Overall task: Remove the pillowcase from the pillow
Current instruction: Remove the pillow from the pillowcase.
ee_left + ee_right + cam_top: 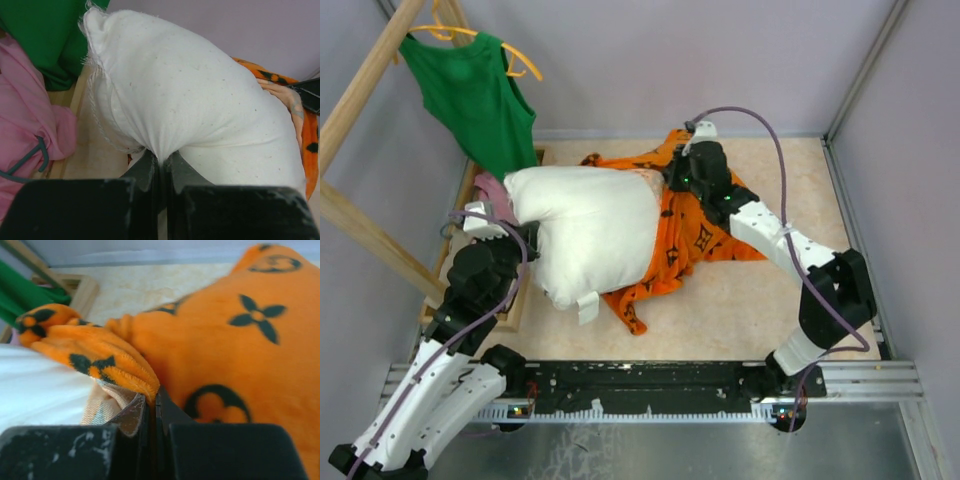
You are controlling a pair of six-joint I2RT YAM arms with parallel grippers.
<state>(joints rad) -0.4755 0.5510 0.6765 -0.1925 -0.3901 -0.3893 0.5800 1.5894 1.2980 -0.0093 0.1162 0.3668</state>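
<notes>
Black fingers (pixel 142 170) of the left claw (pixel 161 159) fill the bottom of the left wrist view. They are clenched on a pinch of the pillow (pixel 200 100), whose white cloth puckers into them. A pink cloth (pixel 30 115) and a green tank top (pixel 45 35) lie off to one side. A strip of the orange pillowcase (pixel 311 135) shows past the pillow's far end.

In the right wrist view, the right claw (pixel 152 399) is clamped on a folded edge of the pillowcase. The edge shows fuzzy orange pile outside and pale lining inside, right beside the white pillow.

From above, the pillow is held up above the desk (pixel 770 300) mostly bare, with the pillowcase bunched at and under its right end. The two claws hold opposite ends.

Both things look soft and light. The pillow will likely stretch and sag rather than resist, so a thin pinch of it could slip. The fleece should hold well between the fingers. That folded edge looks like the rim of the opening, a sound place to pull from, drawing away from the pillow.
</notes>
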